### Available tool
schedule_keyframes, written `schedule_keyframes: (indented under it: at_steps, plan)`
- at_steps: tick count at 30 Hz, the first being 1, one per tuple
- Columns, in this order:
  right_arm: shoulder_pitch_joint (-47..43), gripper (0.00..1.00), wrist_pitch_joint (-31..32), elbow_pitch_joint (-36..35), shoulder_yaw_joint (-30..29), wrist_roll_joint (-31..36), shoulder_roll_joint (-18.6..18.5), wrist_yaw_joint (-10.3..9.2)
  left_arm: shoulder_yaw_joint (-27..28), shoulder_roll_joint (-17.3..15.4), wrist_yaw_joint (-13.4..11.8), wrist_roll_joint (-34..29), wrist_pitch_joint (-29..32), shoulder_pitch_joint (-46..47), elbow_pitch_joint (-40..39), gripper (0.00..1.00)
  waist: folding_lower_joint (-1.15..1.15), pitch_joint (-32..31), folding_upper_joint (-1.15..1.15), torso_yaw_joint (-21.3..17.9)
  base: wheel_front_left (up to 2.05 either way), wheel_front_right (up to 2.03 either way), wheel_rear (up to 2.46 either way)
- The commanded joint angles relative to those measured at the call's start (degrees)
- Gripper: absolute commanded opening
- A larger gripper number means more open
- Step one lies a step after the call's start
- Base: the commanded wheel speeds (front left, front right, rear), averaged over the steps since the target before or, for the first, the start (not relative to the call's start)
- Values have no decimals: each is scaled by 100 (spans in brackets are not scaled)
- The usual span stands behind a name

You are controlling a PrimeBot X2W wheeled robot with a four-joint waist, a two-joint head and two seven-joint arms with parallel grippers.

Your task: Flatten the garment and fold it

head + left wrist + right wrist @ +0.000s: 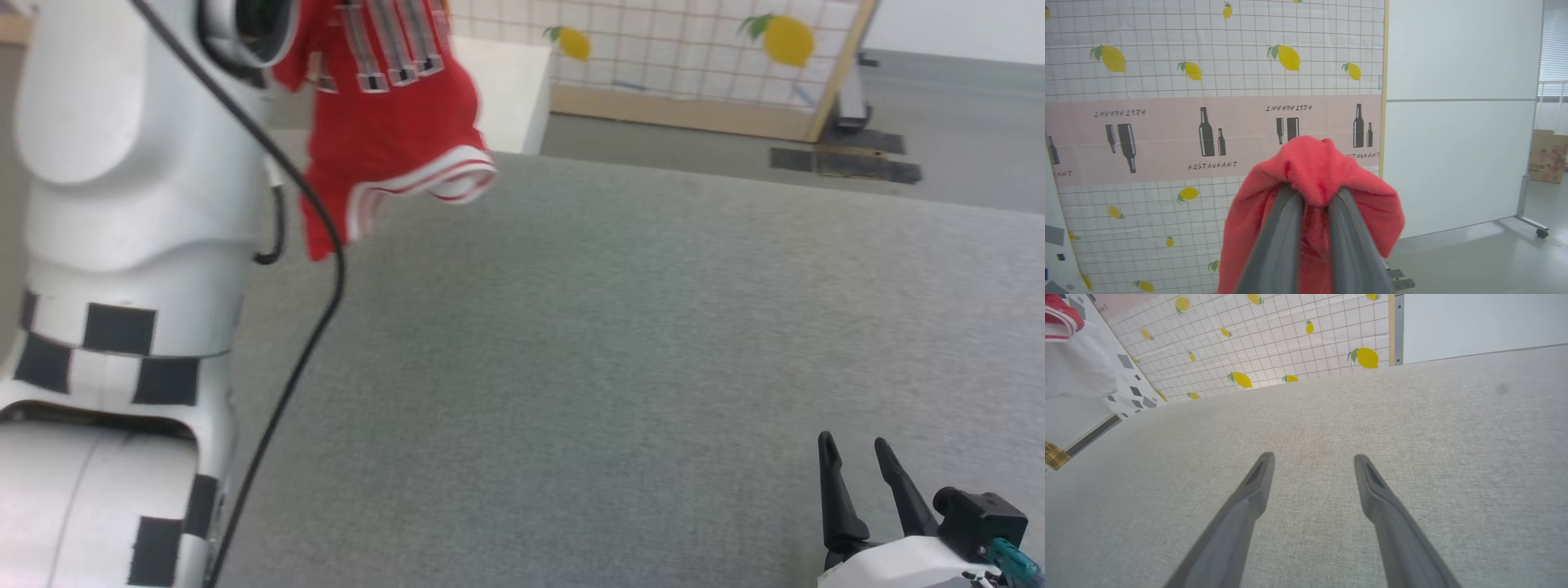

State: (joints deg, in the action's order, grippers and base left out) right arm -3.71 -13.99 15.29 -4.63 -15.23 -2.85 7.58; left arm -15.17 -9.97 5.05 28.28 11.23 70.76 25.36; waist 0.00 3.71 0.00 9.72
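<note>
Red garment (pixel 384 139) is hanging up in the air at the upper left of the head view, clear of the grey table (pixel 612 343), with one white striped sleeve dangling (a bit blurry). The left gripper (pixel 1314 195) has its fingers pinched close on a bunch of the cloth, which drapes over the tips. The right gripper (pixel 854 445) sits low over the table at the lower right, fingers spread apart and empty.

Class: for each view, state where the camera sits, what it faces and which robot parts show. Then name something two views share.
Head view: on the head, looking down across the grey table; left arm, right claw.
Left wrist view: left wrist, facing the lemon screen; left claw shut on the red T-shirt.
Right wrist view: right wrist, skimming the table; open right claw.
Shared: the lemon screen.
</note>
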Motion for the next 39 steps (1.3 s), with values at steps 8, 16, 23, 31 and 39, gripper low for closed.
schedule_keyframes:
  at_steps: [8, 16, 23, 31, 39]
  plan:
    - [49, 100, -91, 221, -50, -49, -3, -9, -522, 582, 167, 682, 264, -139, 91, 0, 0, -377, 0, -1014, 0, 0, 0]
    - [77, 100, -99, 129, -189, 43, -3, -9, -1491, 701, 207, 1318, 405, -1615, 285, 0, 0, -348, 0, -1273, 0, 0, 0]
    - [46, 100, -100, 160, -206, -55, -3, -9, -2827, 708, -123, 2395, 846, -3418, 535, 0, 0, -322, 0, -1359, 0, 0, 0]
    - [95, 100, -100, 145, -183, -114, -3, -9, -3684, 708, -440, 2596, 1230, -4387, 1197, 0, 0, -325, 0, -1276, 0, 0, 0]
    - [-7, 100, -100, 62, -300, -116, -3, -9, -2569, 524, -698, 3119, 332, -3744, 256, 100, 0, -579, 0, -915, 0, 0, 0]
